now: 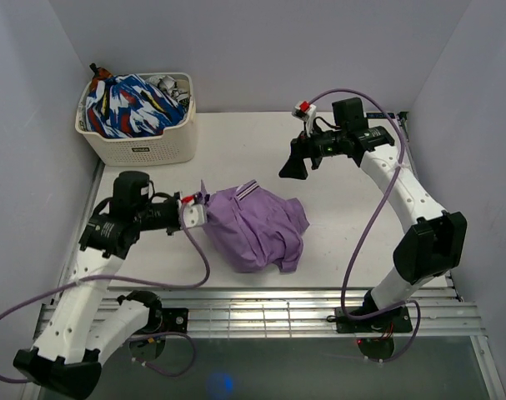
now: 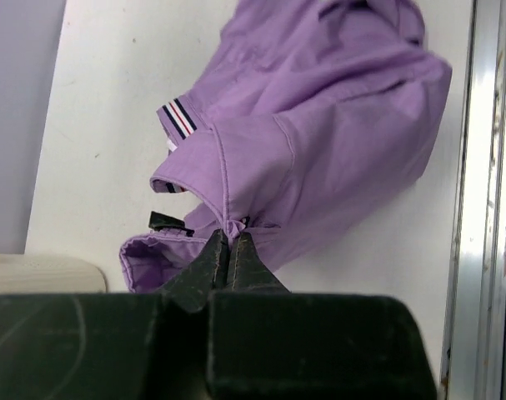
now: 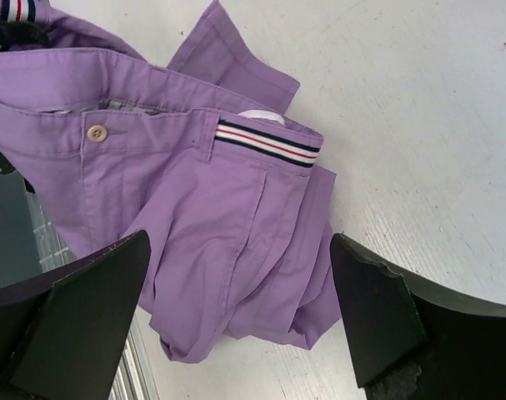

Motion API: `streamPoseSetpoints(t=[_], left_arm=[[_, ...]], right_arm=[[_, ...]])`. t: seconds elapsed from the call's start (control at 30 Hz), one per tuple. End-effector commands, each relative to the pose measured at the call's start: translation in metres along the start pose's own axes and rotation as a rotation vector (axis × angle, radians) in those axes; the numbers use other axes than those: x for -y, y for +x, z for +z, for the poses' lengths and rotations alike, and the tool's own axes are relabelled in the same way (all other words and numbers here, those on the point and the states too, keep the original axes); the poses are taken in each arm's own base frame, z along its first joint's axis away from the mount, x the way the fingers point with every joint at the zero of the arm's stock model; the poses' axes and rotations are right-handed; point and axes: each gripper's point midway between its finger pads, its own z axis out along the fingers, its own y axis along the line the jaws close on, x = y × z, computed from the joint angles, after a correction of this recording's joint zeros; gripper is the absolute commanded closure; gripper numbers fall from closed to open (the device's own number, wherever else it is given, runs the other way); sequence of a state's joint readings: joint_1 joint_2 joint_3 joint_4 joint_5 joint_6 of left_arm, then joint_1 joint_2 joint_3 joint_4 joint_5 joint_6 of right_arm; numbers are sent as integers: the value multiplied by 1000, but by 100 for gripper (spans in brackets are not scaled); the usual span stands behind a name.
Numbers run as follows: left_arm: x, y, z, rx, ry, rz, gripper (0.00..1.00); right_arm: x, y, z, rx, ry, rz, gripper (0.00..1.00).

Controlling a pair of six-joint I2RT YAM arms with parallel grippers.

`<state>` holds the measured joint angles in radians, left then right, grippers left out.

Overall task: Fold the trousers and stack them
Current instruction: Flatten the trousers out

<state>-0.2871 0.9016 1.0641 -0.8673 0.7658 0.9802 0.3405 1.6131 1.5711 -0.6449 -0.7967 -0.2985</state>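
The lilac trousers (image 1: 257, 225) lie crumpled in a heap on the white table, striped waistband (image 1: 247, 189) facing the far side. My left gripper (image 1: 201, 200) is at the heap's left edge, shut on a pinch of the fabric. In the left wrist view its fingers (image 2: 232, 236) meet on a gathered fold of the trousers (image 2: 319, 125). My right gripper (image 1: 290, 167) hangs in the air beyond and to the right of the heap, open and empty. In the right wrist view the trousers (image 3: 194, 167) show below, between the wide-apart fingers of the right gripper (image 3: 236, 242).
A cream basket (image 1: 136, 142) at the back left holds a blue, white and red patterned garment (image 1: 132, 104). A metal rail (image 1: 278, 312) runs along the table's near edge. Grey walls enclose the table on three sides.
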Motion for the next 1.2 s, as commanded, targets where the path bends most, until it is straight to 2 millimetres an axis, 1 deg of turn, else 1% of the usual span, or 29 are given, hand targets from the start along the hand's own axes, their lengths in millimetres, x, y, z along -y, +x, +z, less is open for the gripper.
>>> streamPoseSetpoints(t=[0.0, 0.03, 0.07, 0.1, 0.13, 0.17, 0.2, 0.23, 0.27, 0.3, 0.37, 0.4, 0.43, 0.47, 0.5, 0.57, 0.6, 0.63, 0.67, 0.7, 0.8, 0.87, 0.93, 0.97, 1.03, 1.13, 1.17], left_arm=[[30, 53, 0, -174, 66, 192, 100], [35, 63, -5, -216, 76, 254, 100], [44, 75, -5, -244, 99, 262, 100], [61, 95, -4, -283, 144, 249, 100], [64, 104, -8, -318, 140, 299, 100], [69, 111, -9, -333, 147, 315, 100], [78, 123, -7, -348, 162, 320, 100], [78, 124, -10, -351, 141, 347, 100], [79, 125, -9, -351, 136, 361, 100], [78, 126, -9, -351, 127, 365, 100], [79, 128, -8, -354, 131, 347, 100], [78, 128, -7, -356, 129, 336, 100], [75, 127, -7, -357, 122, 326, 100], [75, 127, -6, -362, 126, 298, 100], [73, 126, -5, -358, 123, 288, 100], [71, 124, -4, -356, 119, 271, 100], [70, 125, -4, -357, 119, 270, 100], [69, 125, -4, -358, 115, 273, 100], [70, 126, -3, -358, 115, 269, 100], [69, 126, -3, -359, 110, 274, 100], [70, 128, -2, -359, 109, 270, 100], [70, 129, -2, -363, 108, 265, 100], [70, 129, -2, -363, 103, 261, 100], [69, 130, -2, -366, 101, 259, 100], [67, 130, -1, -368, 92, 257, 100], [63, 128, 0, -364, 74, 237, 100], [61, 127, 1, -363, 67, 215, 100]], right_arm=[[3, 6, 12, 9, -54, -3, 8], [6, 11, 20, 5, -74, 15, 9], [5, 14, 24, 5, -101, 44, 10], [5, 17, 30, -1, -114, 61, 10], [9, 22, 38, -7, -127, 78, 10], [7, 23, 41, -5, -149, 85, 10], [4, 24, 48, -10, -163, 93, 10], [5, 28, 55, -17, -169, 99, 10], [10, 27, 61, -16, -152, 88, 10], [9, 34, 73, -37, -160, 94, 10], [12, 33, 85, -53, -156, 87, 10], [9, 40, 99, -80, -175, 96, 8], [9, 41, 104, -88, -181, 98, 7], [11, 36, 109, -89, -166, 89, 4], [9, 41, 120, -108, -172, 89, 3], [8, 40, 133, -120, -151, 78, 1], [11, 46, 141, -135, -144, 86, 0], [12, 47, 145, -145, -136, 85, 0], [14, 46, 150, -153, -114, 75, 3], [17, 55, 157, -179, -109, 91, 4], [29, 66, 167, -215, -56, 105, 7], [35, 72, 171, -232, -28, 107, 9], [36, 80, 175, -256, -21, 118, 9], [35, 82, 176, -262, -26, 120, 10], [31, 87, 179, -277, -47, 127, 15], [14, 93, 178, -289, -125, 143, 21], [8, 92, 176, -280, -159, 151, 23]])
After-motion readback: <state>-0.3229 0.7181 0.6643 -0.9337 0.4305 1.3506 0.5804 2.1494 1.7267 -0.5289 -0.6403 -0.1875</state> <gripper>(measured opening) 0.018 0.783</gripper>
